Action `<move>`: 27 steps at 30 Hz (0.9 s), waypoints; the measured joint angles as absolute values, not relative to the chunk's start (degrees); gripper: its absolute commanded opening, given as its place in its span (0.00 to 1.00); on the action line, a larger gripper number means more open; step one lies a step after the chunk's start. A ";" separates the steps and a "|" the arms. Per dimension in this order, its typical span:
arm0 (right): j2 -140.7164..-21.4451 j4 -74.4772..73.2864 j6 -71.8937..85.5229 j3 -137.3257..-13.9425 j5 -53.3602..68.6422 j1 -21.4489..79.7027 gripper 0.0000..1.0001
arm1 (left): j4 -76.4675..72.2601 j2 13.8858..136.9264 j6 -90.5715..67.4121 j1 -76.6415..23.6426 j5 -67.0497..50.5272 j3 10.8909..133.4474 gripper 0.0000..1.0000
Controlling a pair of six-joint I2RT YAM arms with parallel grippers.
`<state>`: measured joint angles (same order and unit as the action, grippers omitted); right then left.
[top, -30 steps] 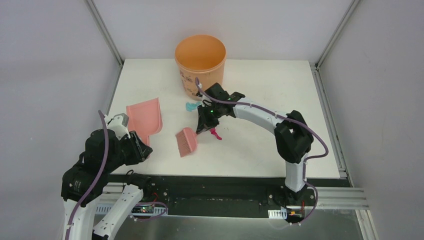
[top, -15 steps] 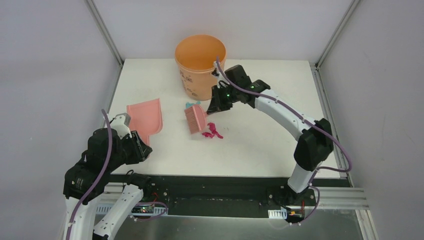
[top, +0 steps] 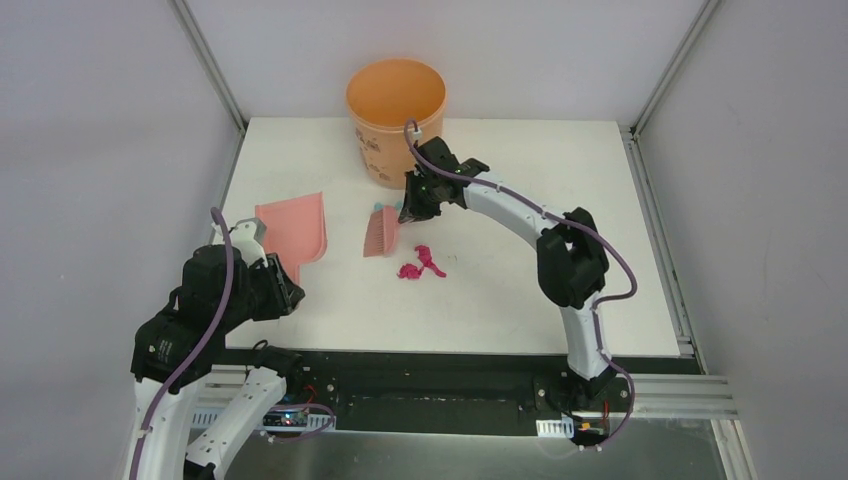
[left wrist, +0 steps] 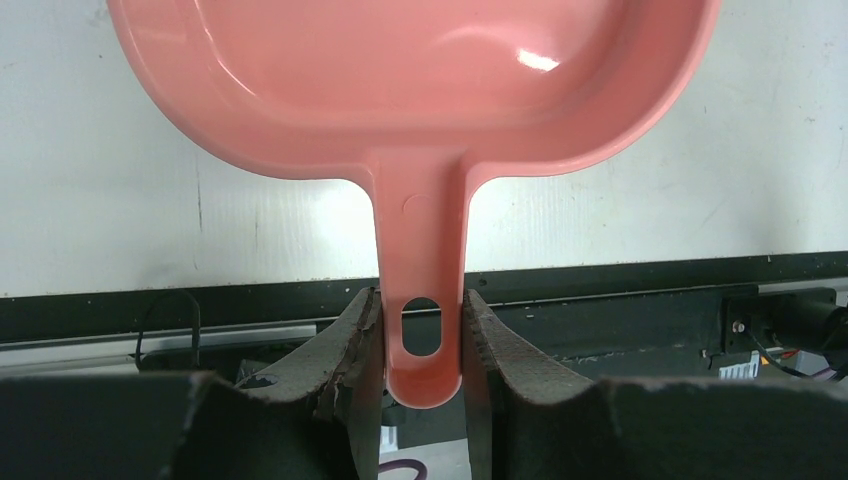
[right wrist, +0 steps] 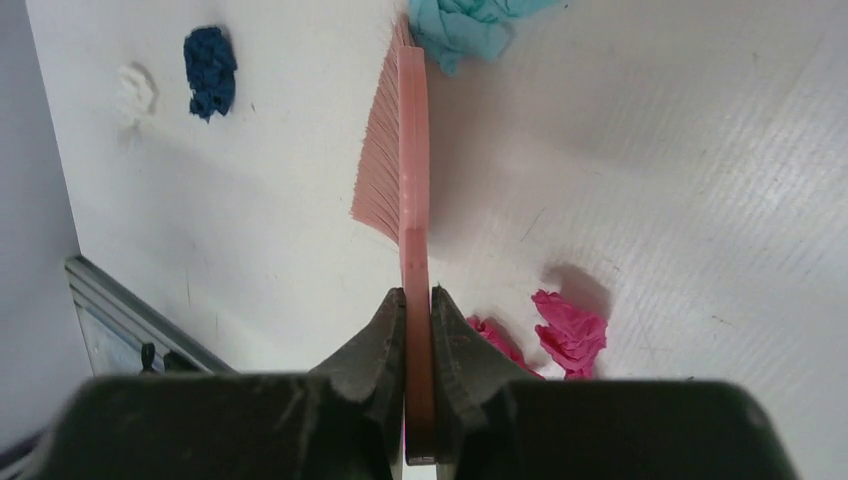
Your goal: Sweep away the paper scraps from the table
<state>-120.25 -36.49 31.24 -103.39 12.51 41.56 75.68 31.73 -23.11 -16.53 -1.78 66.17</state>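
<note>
Just ahead of the right gripper (right wrist: 418, 300), clamped on the brush (right wrist: 405, 150), lies a teal scrap (right wrist: 465, 25); pink scraps (right wrist: 570, 330) sit close beside that gripper. The left gripper (left wrist: 420, 320) grips the dustpan (left wrist: 410, 80) handle. A fast sweep could scatter scraps past the dustpan.

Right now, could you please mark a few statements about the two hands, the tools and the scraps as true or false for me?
1. The left hand is shut on the handle of the dustpan. True.
2. The right hand is open and holds nothing. False: it is shut on the brush.
3. The magenta scraps lie in the dustpan. False: they lie on the table, apart from the dustpan.
4. The orange bucket stands upright. True.
5. A teal scrap lies at the far tip of the brush. True.
</note>
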 measured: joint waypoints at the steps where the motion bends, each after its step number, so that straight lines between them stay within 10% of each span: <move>1: -119.90 -36.12 31.92 -103.09 11.57 41.58 0.00 | 75.64 31.73 -23.11 -16.53 -1.80 66.17 0.00; 16: -87.26 -31.18 31.00 -64.97 12.78 27.90 0.00 | 71.13 38.24 -19.84 -16.58 -10.72 58.15 0.00; 27: -68.71 -39.31 9.13 -67.83 21.43 20.21 0.00 | 74.17 61.56 -11.49 -27.62 -14.48 63.61 0.00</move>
<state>-68.71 -39.31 9.13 -67.83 21.43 20.21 74.17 61.56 -11.49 -27.62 -14.48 63.61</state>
